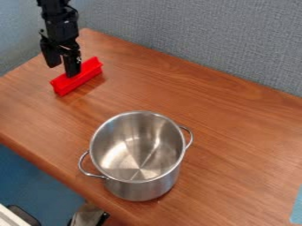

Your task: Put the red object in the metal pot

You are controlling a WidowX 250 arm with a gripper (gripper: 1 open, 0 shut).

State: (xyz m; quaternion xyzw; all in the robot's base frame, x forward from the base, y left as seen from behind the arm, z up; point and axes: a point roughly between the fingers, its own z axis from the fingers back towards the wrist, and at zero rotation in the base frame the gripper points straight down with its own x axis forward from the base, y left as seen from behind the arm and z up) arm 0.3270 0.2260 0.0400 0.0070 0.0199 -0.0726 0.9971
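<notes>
The red object [77, 78] is a bright red bar lying on the wooden table [224, 106] at the back left. My black gripper [62, 64] hangs straight down over its middle, open, with one finger [72, 64] low by the bar's top and the other [51, 60] off to the left of it. Whether a finger touches the bar I cannot tell. The metal pot [139, 155] stands upright and empty near the table's front edge, well to the right of and nearer than the bar.
A blue-grey wall runs behind the table. The table's left and front edges drop off to a blue floor. A dark item [86, 217] shows at the bottom edge below the pot.
</notes>
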